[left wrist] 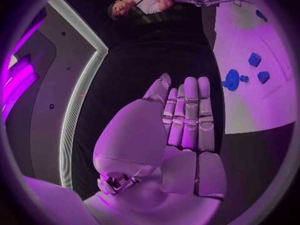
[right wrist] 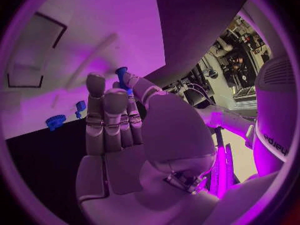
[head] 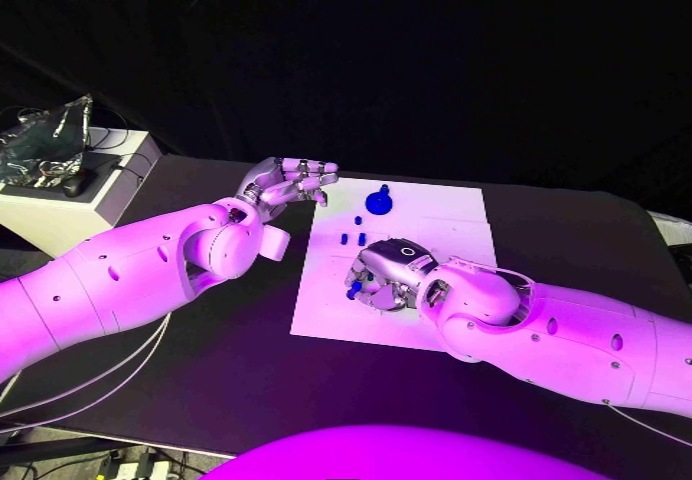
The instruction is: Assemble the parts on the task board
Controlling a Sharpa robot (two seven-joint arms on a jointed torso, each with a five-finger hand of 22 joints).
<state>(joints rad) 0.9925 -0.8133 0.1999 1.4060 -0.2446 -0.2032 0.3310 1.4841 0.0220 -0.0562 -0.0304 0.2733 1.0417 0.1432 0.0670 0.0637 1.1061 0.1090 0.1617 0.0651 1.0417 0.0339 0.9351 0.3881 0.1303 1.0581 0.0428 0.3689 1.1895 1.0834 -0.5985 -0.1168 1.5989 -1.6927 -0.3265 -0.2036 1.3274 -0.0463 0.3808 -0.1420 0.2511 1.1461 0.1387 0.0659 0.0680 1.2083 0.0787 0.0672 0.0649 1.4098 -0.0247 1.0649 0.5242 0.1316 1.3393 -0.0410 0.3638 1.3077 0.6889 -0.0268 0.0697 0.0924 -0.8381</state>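
Observation:
The white task board [head: 433, 215] lies mid-table. On its far part sit a round blue gear-like part [head: 379, 202] and a few small blue pieces [head: 358, 220]. My right hand [head: 387, 275] hovers over the board's near left area and pinches a blue peg [right wrist: 122, 77] between thumb and fingers; the peg's tip [head: 355, 290] pokes out below the hand. My left hand [head: 289, 180] hangs off the board's far left corner, its fingers [left wrist: 184, 115] straight, side by side and holding nothing. From the left wrist, the gear [left wrist: 232, 79] and small pieces [left wrist: 254, 59] lie to the right of the fingers.
A white box [head: 87, 200] with a crumpled shiny bag [head: 51, 140] on it stands at the table's far left. Cables [head: 87, 370] trail under my left arm near the front edge. The board carries rectangular outlines [right wrist: 25, 80].

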